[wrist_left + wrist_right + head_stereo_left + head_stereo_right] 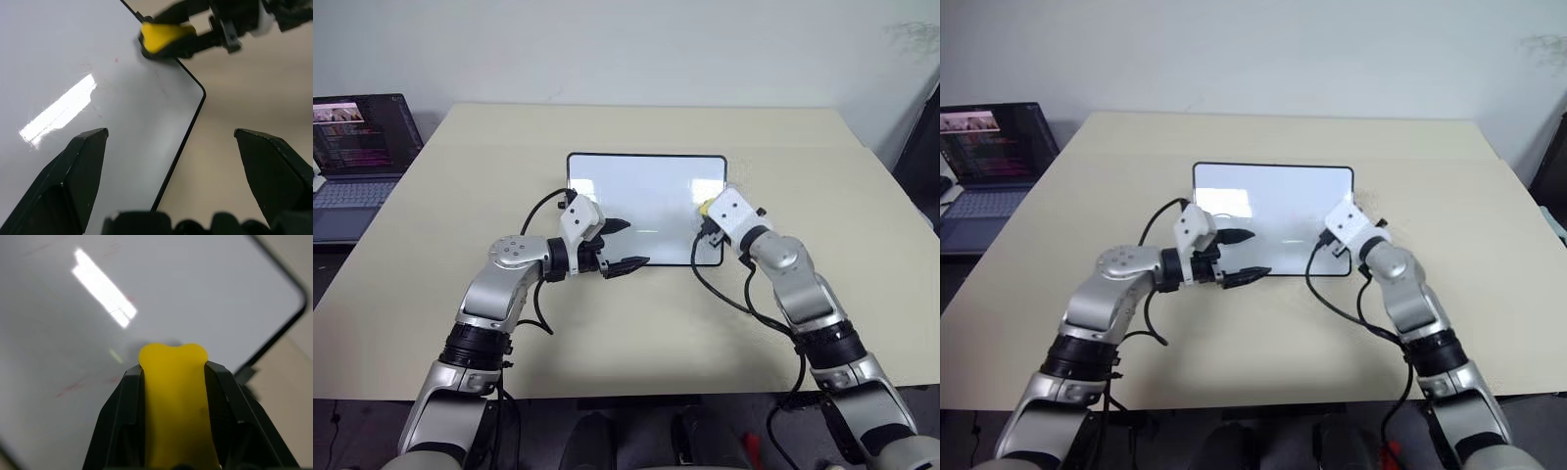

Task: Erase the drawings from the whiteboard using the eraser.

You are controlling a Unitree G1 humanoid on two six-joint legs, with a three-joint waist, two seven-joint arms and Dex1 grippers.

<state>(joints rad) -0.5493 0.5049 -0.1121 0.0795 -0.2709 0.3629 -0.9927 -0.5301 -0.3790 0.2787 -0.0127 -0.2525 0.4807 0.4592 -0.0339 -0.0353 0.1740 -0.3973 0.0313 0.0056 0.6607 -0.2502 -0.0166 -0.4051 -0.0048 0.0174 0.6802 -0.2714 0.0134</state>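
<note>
Right claw point(172, 377) (clamped) on eraser point(176, 401)

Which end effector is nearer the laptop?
Left. The left end effector hovers open over the board's near edge on the open dark laptop's side; the right end effector is farther.

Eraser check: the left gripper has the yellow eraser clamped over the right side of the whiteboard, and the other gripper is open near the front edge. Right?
Not quite. The right gripper has the eraser clamped, as the right wrist view shows. The rest holds: it sits over the right side of the whiteboard, and the left gripper has its jaws open near the front edge.
</note>
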